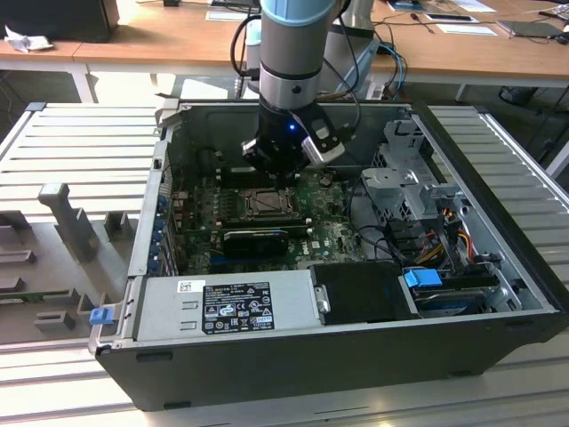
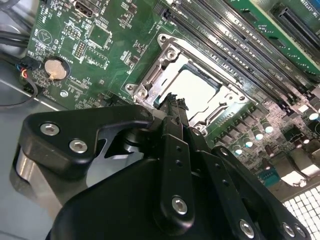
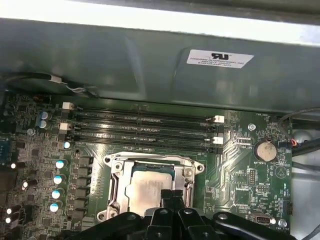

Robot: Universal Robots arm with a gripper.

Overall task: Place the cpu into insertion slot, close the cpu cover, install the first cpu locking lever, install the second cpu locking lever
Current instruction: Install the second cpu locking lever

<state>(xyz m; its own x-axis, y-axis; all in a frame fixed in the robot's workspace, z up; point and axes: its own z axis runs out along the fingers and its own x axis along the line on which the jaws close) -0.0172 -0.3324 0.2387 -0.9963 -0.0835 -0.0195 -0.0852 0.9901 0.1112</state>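
— Where is the arm at this moment?

— Inside the open computer case [image 1: 498,294], hanging straight above the motherboard [image 1: 329,233]. In the exterior view the gripper [image 1: 277,178] sits just over the socket area.

— And the cpu?

— It lies flat in the insertion slot [image 3: 116,187]. In the first wrist view the cpu [image 3: 142,190] shows its dull silver top framed by the cpu cover [image 3: 150,164], which is down around it (the chip shows through the cover's square window). In the second wrist view the same cpu [image 2: 192,90] sits in the cover [image 2: 150,75] right beyond the fingertips.

— Is the claw holding anything?

— No. In the second wrist view the gripper [image 2: 172,102] has its two fingers pressed together with nothing between them, the tips at the near edge of the socket frame. The first wrist view shows the gripper [image 3: 172,196] the same way, tips together over the edge of the chip. Whether they touch the metal I cannot tell.

— What else is near?

— The memory slots [image 3: 142,130] run alongside the socket, and a round coin battery [image 3: 265,150] sits off to one side on the board.
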